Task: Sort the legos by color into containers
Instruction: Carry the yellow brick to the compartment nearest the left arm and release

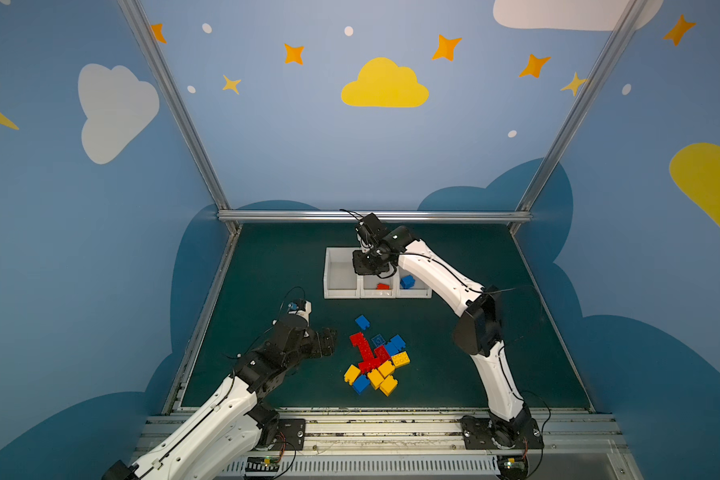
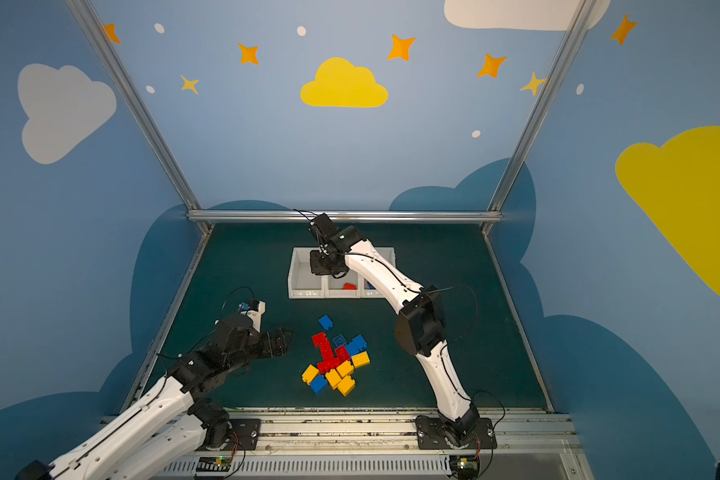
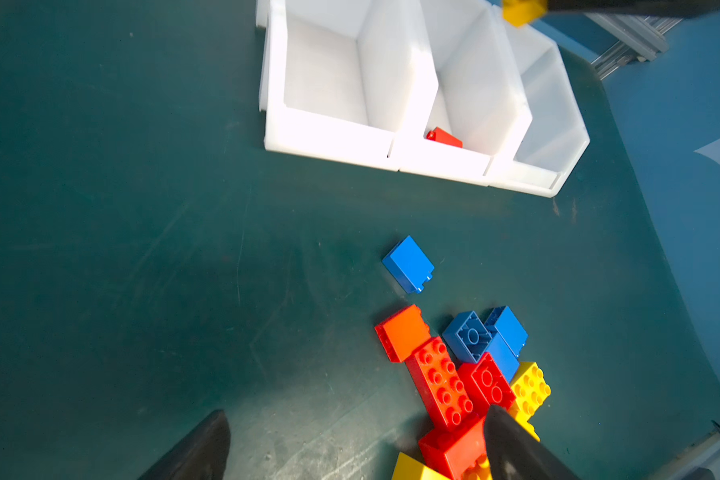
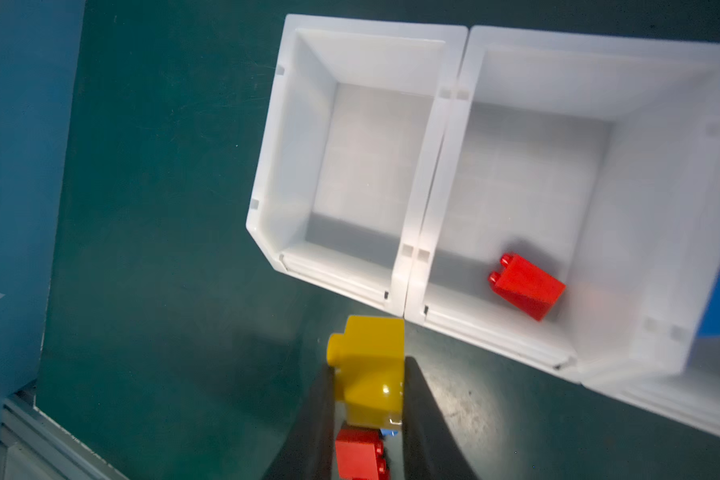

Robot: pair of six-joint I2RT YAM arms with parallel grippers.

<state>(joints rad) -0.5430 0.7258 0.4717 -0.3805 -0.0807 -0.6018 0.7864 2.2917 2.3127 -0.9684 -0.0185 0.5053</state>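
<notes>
Nearest on the scuffed, matte dark-green bench (image 1: pixel 267 270): a loose heap of glossy studded plastic bricks (image 1: pixel 377 361) in red, yellow and blue, some tipped on their sides, one showing its hollow underside; a single blue brick (image 1: pixel 362 322) lies just apart on the far side. Left pincer (image 1: pixel 329 340), black tapered fingers spread wide and holding nothing, hovers beside the heap. Farther back: three white, translucent, rectangular plastic bins (image 1: pixel 341 294) set touching in a row. The middle bin holds a red brick (image 1: pixel 382 286), the right-hand one a blue brick (image 1: pixel 407 282). Right pincer (image 4: pixel 368 374), clenched on a smooth yellow brick (image 4: pixel 371 370), hangs near the leftmost bin (image 4: pixel 300 137).
</notes>
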